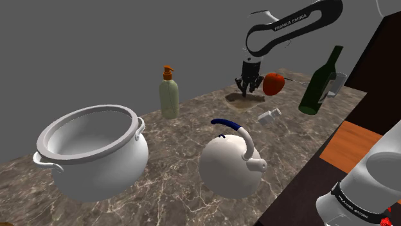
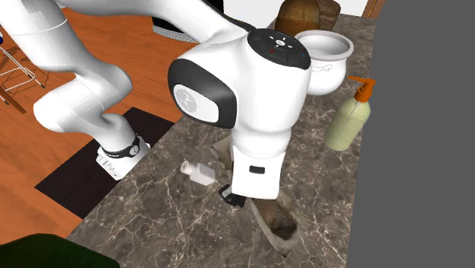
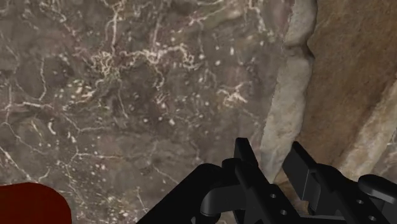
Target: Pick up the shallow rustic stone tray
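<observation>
Past the white pot [image 1: 90, 154] and kettle [image 1: 228, 164], the stone tray [image 1: 234, 99] lies at the desk's [image 1: 186, 128] far end — claw [image 1: 249, 88] open just above its rim. Probably heavy, stiff and rough — it may tip, so grip deep.

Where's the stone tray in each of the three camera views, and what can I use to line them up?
Shoulder view: the stone tray sits upper middle on the counter, under the tool.
Second exterior view: bottom middle.
Wrist view: its pale rim runs right up to the tool.
Landmark: the soap bottle, in both exterior views.
</observation>
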